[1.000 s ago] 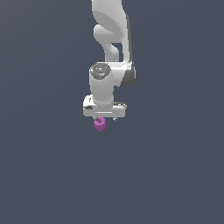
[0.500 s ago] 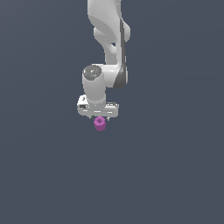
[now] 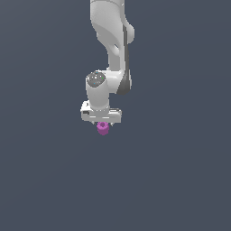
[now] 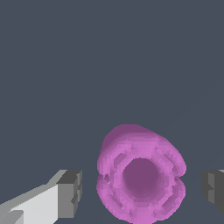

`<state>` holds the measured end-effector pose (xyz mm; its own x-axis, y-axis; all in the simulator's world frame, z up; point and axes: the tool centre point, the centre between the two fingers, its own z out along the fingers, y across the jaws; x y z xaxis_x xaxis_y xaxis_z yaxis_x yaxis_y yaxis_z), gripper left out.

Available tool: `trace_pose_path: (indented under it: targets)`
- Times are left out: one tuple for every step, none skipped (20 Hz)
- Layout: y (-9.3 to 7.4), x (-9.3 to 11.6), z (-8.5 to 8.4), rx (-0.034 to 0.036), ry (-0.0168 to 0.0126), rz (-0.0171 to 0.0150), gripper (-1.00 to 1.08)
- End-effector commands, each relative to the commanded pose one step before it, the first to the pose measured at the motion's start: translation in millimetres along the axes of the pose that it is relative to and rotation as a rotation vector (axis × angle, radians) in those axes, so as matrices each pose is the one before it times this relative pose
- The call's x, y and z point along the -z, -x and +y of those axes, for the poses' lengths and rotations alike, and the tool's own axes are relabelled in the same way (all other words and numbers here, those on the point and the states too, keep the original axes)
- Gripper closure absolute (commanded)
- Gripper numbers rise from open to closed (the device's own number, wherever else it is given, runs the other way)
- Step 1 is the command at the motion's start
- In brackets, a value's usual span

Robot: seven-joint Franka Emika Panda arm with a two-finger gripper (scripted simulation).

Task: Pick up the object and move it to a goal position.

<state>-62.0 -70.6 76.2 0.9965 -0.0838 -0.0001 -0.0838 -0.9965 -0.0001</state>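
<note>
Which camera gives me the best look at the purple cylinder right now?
The wrist view. The purple cylinder fills much of that picture, showing its rimmed, hollow end between the two fingertips, with gaps on both sides. The exterior view shows it only as a small blob just under the gripper, detail lost.
</note>
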Motion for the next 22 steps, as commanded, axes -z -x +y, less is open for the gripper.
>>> trace_pose_path:
  targets:
    - [0.97, -12.88, 0.26, -0.00028, 0.00008, -0.00069, -0.92]
    - [0.12, -4.62, 0.04, 0.00000, 0.00000, 0.00000, -0.92]
    - [0.03, -3.97, 0.04, 0.00000, 0.00000, 0.00000, -0.92]
    - [-0.02, -3.00, 0.25, -0.00039, 0.00008, 0.00057, -0.92]
    - [-0.13, -2.64, 0.03, 0.00000, 0.00000, 0.00000, -0.92]
    - [-0.18, -1.98, 0.02, 0.00000, 0.00000, 0.00000, -0.92]
    - [-0.19, -1.36, 0.02, 0.00000, 0.00000, 0.00000, -0.92]
    - [-0.14, -0.79, 0.01, 0.00000, 0.00000, 0.00000, -0.92]
    - [-0.05, -0.26, 0.00, 0.00000, 0.00000, 0.00000, -0.92]
    - [0.00, 0.00, 0.00, 0.00000, 0.00000, 0.00000, 1.08]
    - [0.00, 0.00, 0.00, 0.00000, 0.00000, 0.00000, 1.08]
    - [0.00, 0.00, 0.00, 0.00000, 0.00000, 0.00000, 1.08]
    - [0.00, 0.00, 0.00, 0.00000, 0.00000, 0.00000, 1.08]
    - [0.00, 0.00, 0.00, 0.00000, 0.00000, 0.00000, 1.08]
    - [0.00, 0.00, 0.00, 0.00000, 0.00000, 0.00000, 1.08]
    - [0.00, 0.00, 0.00, 0.00000, 0.00000, 0.00000, 1.08]
    - [0.00, 0.00, 0.00, 0.00000, 0.00000, 0.00000, 1.08]
    - [0.00, 0.00, 0.00, 0.00000, 0.00000, 0.00000, 1.08]
    - [0.00, 0.00, 0.00, 0.00000, 0.00000, 0.00000, 1.08]
    - [0.07, 0.98, 0.13, -0.00016, -0.00010, 0.00067, 1.08]
    - [-0.19, 0.07, -0.18, -0.00022, 0.00011, 0.00064, 1.08]
    - [-0.55, 0.43, -0.47, -0.00079, 0.00036, 0.00233, 1.08]
